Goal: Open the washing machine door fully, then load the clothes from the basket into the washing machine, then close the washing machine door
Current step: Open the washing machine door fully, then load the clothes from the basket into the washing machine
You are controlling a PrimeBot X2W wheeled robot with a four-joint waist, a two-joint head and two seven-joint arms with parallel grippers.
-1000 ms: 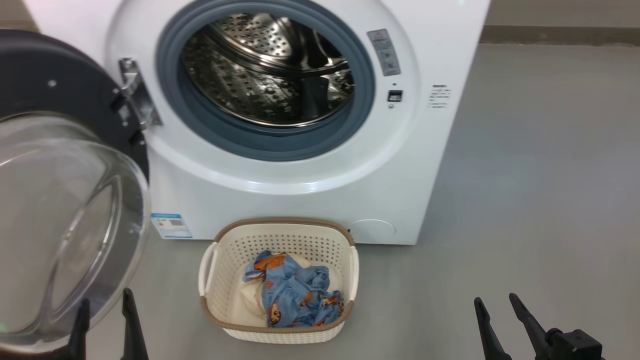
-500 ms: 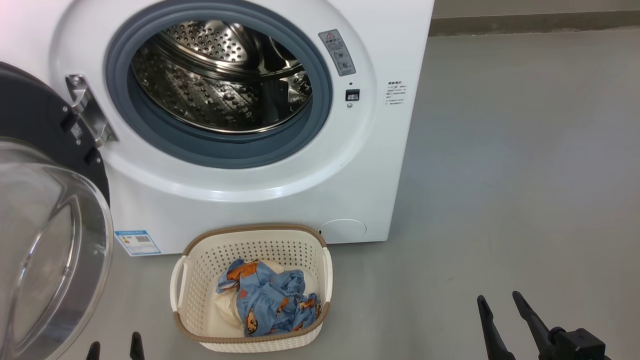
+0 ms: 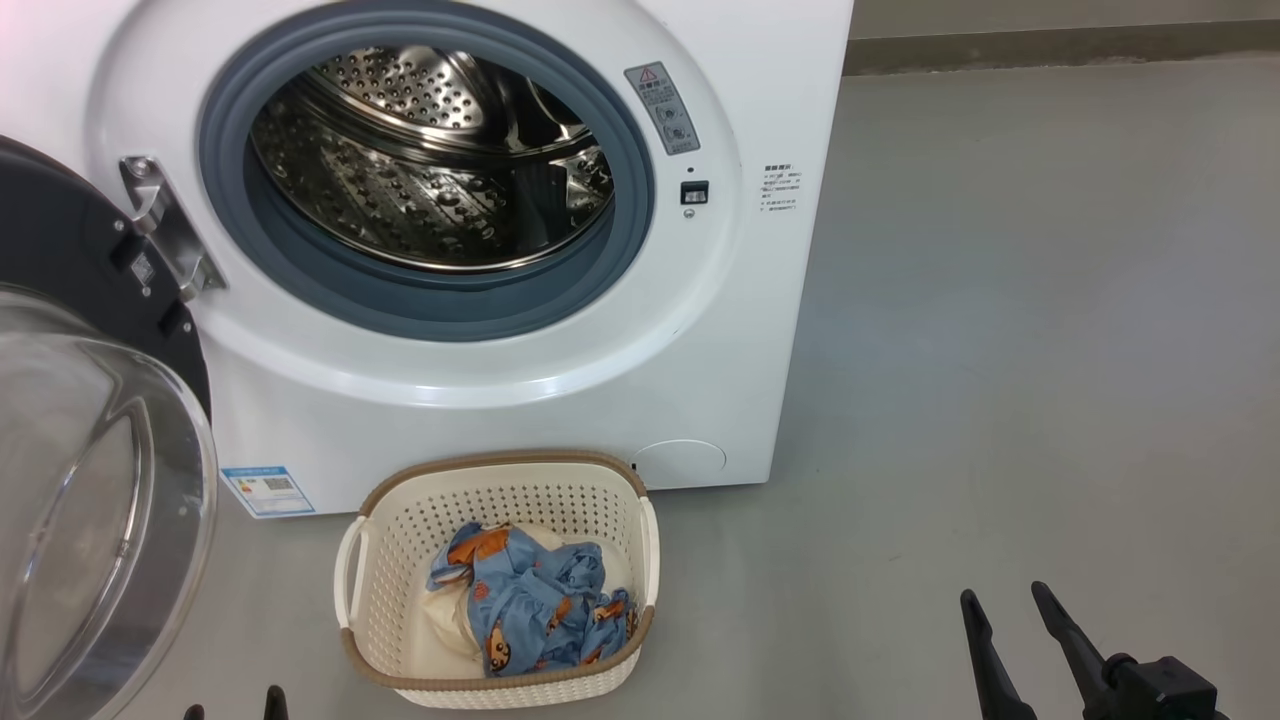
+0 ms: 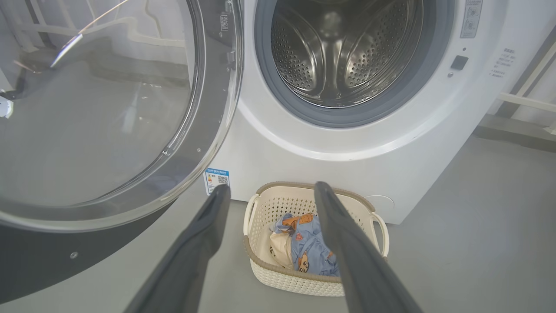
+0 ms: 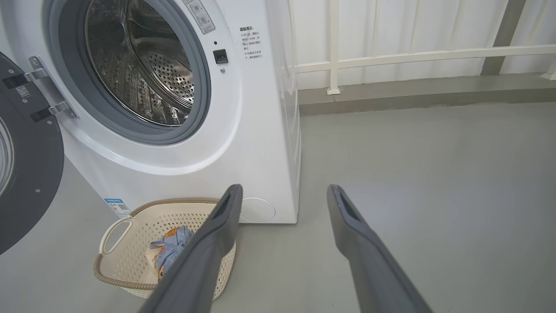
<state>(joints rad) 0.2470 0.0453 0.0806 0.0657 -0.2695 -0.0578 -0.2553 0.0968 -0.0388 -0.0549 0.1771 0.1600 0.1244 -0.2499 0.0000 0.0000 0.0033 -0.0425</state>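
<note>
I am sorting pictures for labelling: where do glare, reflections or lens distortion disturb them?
Head view: bright spots on the steel drum, a gloss band on the washing machine. Left wrist view: pale reflections and streaks in the door's glass bowl. Right wrist view: the wide-angle lens makes the washing machine lean.

The basket (image 3: 420,530) is set on the floor (image 3: 1000,350) just before the washing machine (image 3: 500,400), below its opening (image 3: 440,310). The clothes (image 3: 530,610) are heaped inside the basket, toward its right. The washing machine door (image 3: 90,450) is swung out at the machine's left, hung on a hinge (image 3: 165,235) beside the opening.
</note>
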